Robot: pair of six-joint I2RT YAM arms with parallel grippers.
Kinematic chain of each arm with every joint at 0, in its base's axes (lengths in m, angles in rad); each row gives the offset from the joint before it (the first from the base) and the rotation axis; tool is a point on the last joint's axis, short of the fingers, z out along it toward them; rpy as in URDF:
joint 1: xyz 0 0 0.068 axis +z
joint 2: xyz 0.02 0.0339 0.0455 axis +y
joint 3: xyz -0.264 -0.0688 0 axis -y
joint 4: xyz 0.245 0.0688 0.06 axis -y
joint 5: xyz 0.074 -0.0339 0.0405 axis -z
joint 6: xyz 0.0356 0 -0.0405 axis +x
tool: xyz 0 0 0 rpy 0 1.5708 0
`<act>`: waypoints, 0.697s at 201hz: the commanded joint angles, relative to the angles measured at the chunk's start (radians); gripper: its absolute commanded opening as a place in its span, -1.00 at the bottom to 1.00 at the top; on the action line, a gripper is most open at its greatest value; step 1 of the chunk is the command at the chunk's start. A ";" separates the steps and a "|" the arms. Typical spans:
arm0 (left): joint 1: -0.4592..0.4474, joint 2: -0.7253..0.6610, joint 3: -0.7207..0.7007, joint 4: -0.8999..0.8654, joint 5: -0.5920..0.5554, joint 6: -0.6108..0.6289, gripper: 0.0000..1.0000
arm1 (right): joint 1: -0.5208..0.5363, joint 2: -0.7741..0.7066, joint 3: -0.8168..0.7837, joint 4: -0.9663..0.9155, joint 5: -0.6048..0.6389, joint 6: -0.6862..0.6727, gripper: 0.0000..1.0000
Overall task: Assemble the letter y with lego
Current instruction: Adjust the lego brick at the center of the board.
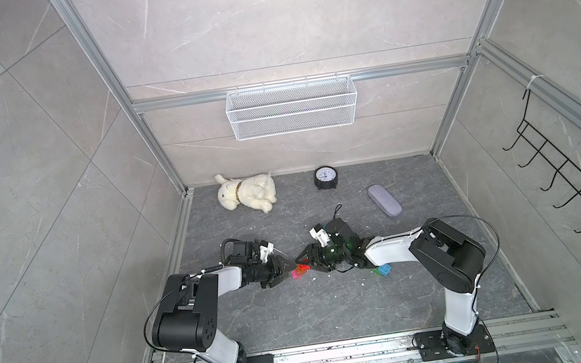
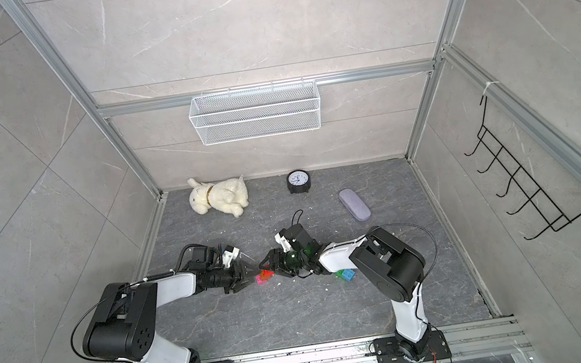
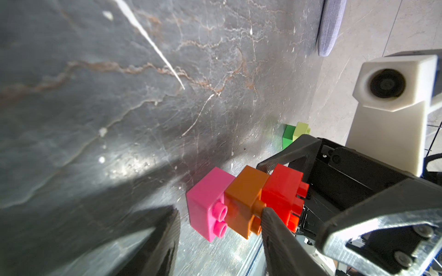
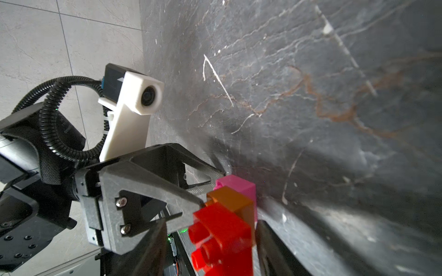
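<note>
Above the table [image 1: 299, 312]: stem [image 3: 246, 203] hanging sideways.
Right gripper [image 4: 211, 227]: jaws clamping red end — steadying.
Left gripper [image 3: 221, 210]: jaws straddling pink end — grip unclear.

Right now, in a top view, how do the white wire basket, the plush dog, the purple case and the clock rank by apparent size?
Largest to smallest in a top view:
1. wire basket, by far
2. plush dog
3. purple case
4. clock
The case and clock look close; the case is only clearly longer.
</note>
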 commanded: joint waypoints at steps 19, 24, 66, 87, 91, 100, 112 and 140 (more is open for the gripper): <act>0.000 -0.010 -0.018 0.011 0.041 0.027 0.22 | 0.009 -0.034 -0.018 -0.009 0.018 0.014 0.23; 0.000 -0.012 -0.019 0.012 0.044 0.028 0.24 | 0.009 -0.035 -0.018 -0.009 0.019 0.014 0.23; 0.000 -0.025 -0.032 0.007 0.060 0.042 0.32 | 0.010 -0.033 -0.027 0.008 0.023 0.023 0.23; -0.002 -0.024 -0.033 0.000 0.050 0.047 0.34 | 0.012 -0.035 -0.027 0.012 0.022 0.024 0.23; -0.001 -0.024 -0.031 -0.004 0.048 0.048 0.33 | 0.012 -0.037 -0.026 0.014 0.022 0.024 0.23; -0.003 -0.024 -0.031 -0.010 0.043 0.050 0.33 | 0.013 -0.038 -0.024 0.013 0.022 0.023 0.23; -0.004 -0.025 -0.027 -0.026 0.030 0.062 0.32 | 0.015 -0.040 -0.024 0.015 0.020 0.024 0.23; -0.007 -0.027 -0.018 -0.054 0.010 0.085 0.31 | 0.018 -0.046 -0.028 0.016 0.022 0.025 0.22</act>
